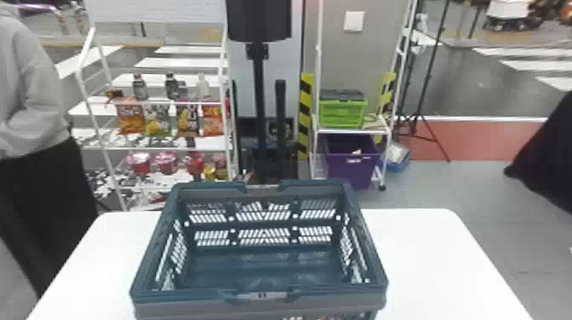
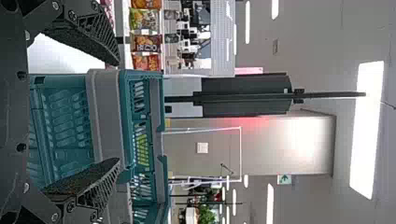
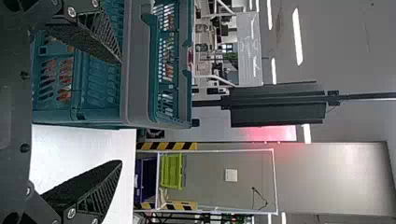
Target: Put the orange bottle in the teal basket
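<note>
One finger of the left claw [image 2: 116, 112] hides part of the teal basket [image 1: 315, 185] beyond it, and a finger of the right claw [image 3: 120, 113] does the same. The head view's bottom edge cuts off the basket's near side and the surface [image 1: 430, 255]. Near the right claw, orange-red shapes [image 3: 64, 95] seen through the basket's slots are too broken up to name. Well beyond both claws, the labels of the snack bags [image 1: 131, 115] and bottles [image 1: 139, 88] are blurred.
</note>
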### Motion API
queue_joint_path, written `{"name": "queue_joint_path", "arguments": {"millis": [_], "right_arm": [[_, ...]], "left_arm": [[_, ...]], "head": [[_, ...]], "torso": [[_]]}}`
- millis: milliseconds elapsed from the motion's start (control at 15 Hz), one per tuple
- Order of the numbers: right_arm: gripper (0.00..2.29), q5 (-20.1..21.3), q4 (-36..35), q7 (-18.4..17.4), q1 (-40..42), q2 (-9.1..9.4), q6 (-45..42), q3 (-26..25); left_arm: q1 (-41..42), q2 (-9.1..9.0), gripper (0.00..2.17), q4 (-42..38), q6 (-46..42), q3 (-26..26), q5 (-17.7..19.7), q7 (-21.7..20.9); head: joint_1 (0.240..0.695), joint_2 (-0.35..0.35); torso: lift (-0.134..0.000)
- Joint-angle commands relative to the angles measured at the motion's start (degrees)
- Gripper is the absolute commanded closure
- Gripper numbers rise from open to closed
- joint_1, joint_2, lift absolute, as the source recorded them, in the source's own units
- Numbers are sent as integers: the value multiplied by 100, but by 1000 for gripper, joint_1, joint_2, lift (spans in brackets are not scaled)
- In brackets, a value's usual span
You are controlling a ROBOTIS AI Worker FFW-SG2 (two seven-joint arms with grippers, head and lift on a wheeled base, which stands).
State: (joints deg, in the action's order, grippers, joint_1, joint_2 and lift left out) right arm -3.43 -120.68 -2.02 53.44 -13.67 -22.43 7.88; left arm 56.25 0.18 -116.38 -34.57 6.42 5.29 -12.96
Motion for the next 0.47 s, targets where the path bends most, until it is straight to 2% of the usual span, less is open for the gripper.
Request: {"name": "queue_joint_path", "arguments": {"millis": [0, 400], "right_arm": [[130, 0, 1, 0, 18, 4, -11, 21], [130, 26, -8, 9, 44, 13, -11, 56]], "left_arm": [[9, -32, 184, 1, 26, 8, 7, 13], [35, -32, 184, -8, 43, 8, 16, 13]], "head": [[499, 0], [499, 0]], "torso": [[0], [0]]}}
